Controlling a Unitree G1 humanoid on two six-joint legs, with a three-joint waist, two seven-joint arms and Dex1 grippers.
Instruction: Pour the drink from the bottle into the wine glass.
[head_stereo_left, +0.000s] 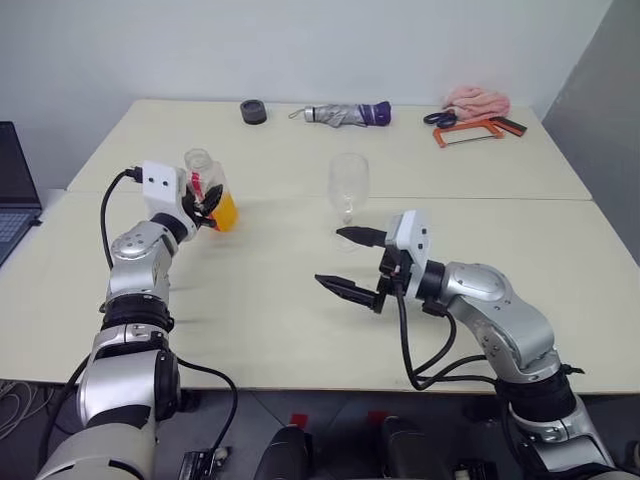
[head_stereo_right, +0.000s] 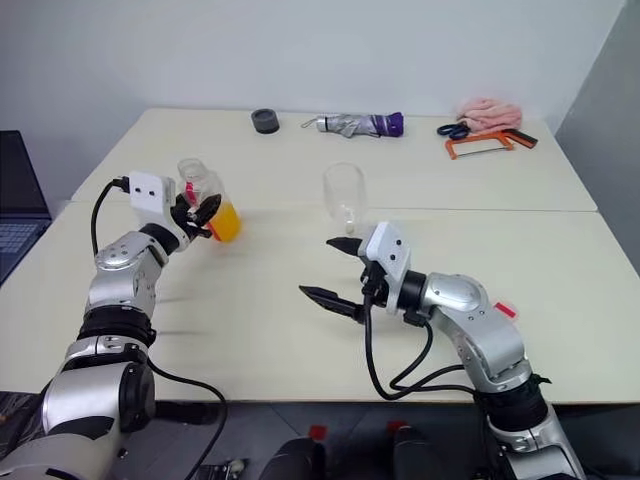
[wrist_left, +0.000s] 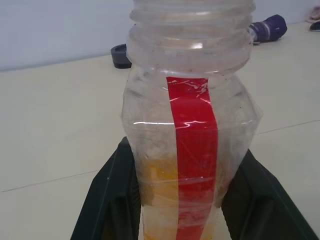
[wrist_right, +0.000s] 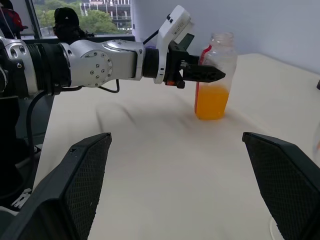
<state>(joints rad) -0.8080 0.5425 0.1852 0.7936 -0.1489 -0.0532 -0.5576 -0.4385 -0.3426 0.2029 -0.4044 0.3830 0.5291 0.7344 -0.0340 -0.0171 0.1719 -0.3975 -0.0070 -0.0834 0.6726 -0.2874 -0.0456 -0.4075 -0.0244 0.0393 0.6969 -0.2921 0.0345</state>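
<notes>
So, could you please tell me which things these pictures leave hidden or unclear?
- Bottle: its base is cut off by the bottom edge of the left wrist view, and the left gripper covers part of its side in the eye views.
- Wine glass: the right gripper hides its foot in the eye views.
- Drink: whether the bottle still touches the table cannot be told.

The pale cream tabletop (head_stereo_left: 300, 300) carries the wine glass (head_stereo_left: 348, 188), which stands upright just beyond the open right pincer (head_stereo_left: 347, 262). Far past both pincers, along the back edge, lie a black ring-shaped object (head_stereo_left: 254, 111), a folded grey and purple umbrella (head_stereo_left: 347, 115), blue-handled scissors (head_stereo_left: 440, 118), an orange-framed saw (head_stereo_left: 472, 130) and a pink cloth (head_stereo_left: 477, 99).
</notes>
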